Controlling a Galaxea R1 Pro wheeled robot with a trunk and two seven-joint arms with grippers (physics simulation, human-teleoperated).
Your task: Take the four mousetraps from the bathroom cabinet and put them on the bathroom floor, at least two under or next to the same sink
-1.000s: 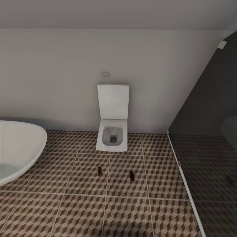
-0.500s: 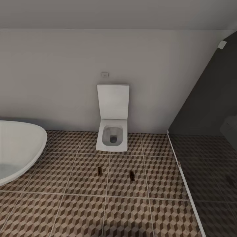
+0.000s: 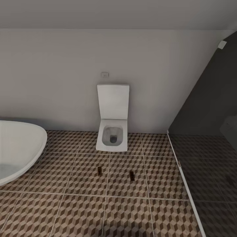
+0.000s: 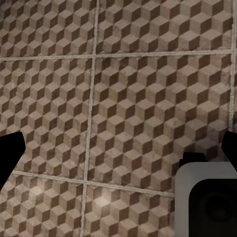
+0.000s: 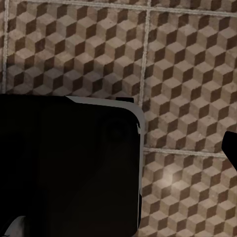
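Note:
Two mousetraps lie flat on the bathroom floor (image 3: pixel 82 184) in front of the toilet: one mousetrap (image 3: pixel 99 170) to the left, the other mousetrap (image 3: pixel 132 175) to the right, about a tile's width apart. The cabinet is out of view. My left gripper (image 4: pixel 118 150) hangs over bare cube-patterned tiles, open, its dark fingertips (image 4: pixel 10 154) at the picture's two sides with nothing between them. My right gripper (image 5: pixel 118 148) is also over tiles and empty; one fingertip (image 5: pixel 231 148) shows at the edge, and the other is lost against a dark body of the robot (image 5: pixel 69 168).
A white toilet (image 3: pixel 112 131) with its lid up stands against the back wall. A large white rounded basin (image 3: pixel 19 144) juts in at the left. A dark shower area (image 3: pixel 210 164) behind a floor strip lies at the right.

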